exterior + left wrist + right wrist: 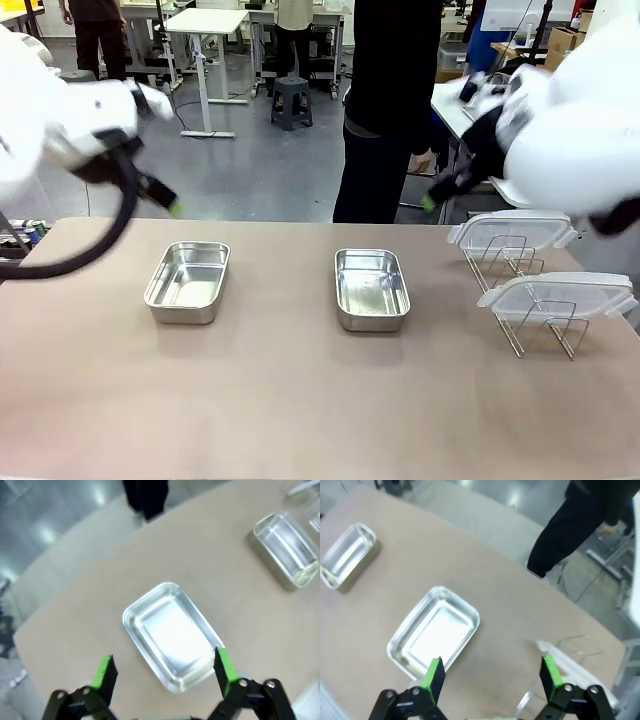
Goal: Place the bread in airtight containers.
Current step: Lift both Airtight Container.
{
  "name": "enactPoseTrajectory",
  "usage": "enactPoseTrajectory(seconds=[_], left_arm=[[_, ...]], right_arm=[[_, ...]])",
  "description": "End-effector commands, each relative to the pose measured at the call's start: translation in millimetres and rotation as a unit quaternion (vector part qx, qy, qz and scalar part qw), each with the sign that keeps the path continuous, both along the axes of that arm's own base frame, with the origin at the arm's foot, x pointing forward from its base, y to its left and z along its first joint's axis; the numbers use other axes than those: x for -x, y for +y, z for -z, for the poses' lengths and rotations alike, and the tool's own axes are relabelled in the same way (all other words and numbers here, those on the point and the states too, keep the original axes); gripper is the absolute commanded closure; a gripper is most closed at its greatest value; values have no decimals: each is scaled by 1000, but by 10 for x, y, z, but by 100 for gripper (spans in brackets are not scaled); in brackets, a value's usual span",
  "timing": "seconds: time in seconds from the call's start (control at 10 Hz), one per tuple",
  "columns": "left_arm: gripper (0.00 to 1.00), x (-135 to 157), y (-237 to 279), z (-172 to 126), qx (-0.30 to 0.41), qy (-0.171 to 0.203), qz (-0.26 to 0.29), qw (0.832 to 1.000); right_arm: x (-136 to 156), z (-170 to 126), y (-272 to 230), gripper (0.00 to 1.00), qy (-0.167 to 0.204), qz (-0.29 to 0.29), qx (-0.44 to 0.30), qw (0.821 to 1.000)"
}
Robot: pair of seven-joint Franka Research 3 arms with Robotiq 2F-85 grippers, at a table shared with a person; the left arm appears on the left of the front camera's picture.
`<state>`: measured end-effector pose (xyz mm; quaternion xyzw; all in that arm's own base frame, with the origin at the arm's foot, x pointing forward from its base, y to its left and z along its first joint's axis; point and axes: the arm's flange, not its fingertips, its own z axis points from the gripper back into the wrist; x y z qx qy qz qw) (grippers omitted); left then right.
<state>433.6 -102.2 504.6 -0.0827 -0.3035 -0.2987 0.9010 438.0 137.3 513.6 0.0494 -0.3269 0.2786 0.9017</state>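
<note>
Our left gripper (pixel 162 660) and right gripper (pixel 491 664) hang above the table (pixel 300 400), fingers spread, holding nothing. The left pan (pixel 187 281) sits toward the table's left edge and the middle pan (pixel 371 288) mid-table, both empty. The lids (pixel 512 231) rest on racks (pixel 545 325) by the right edge. We judge the bread goes in first: pinch each piece gently at its middle and lay it lengthwise.

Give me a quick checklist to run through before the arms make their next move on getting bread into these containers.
1. Left pan empty, uncovered: ok.
2. Right pan empty, uncovered: ok.
3. Left gripper open, above the left pan: ok.
4. Right gripper open, holding nothing: ok.
5. Far lid and near lid resting on the wire rack, off the pans: ok.
6. Where the bread is: cannot tell.
</note>
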Motion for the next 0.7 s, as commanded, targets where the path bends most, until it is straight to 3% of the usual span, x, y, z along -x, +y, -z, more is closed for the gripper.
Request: enactPoseTrajectory(seconds=[0.0, 0.2, 0.3, 0.6], left_arm=[[0, -86, 626, -466, 52, 23, 57, 997], [0, 52, 1390, -684, 97, 5, 117, 988], [0, 163, 1803, -638, 119, -12, 145, 982], [0, 549, 2605, -420, 147, -55, 166, 973]], right_arm=[[-72, -441, -603, 0, 3, -27, -56, 998], [93, -618, -1460, 0, -13, -58, -118, 991], [244, -559, -1855, 0, -31, -82, -141, 986], [699, -83, -2749, 0, -87, -137, -216, 963]])
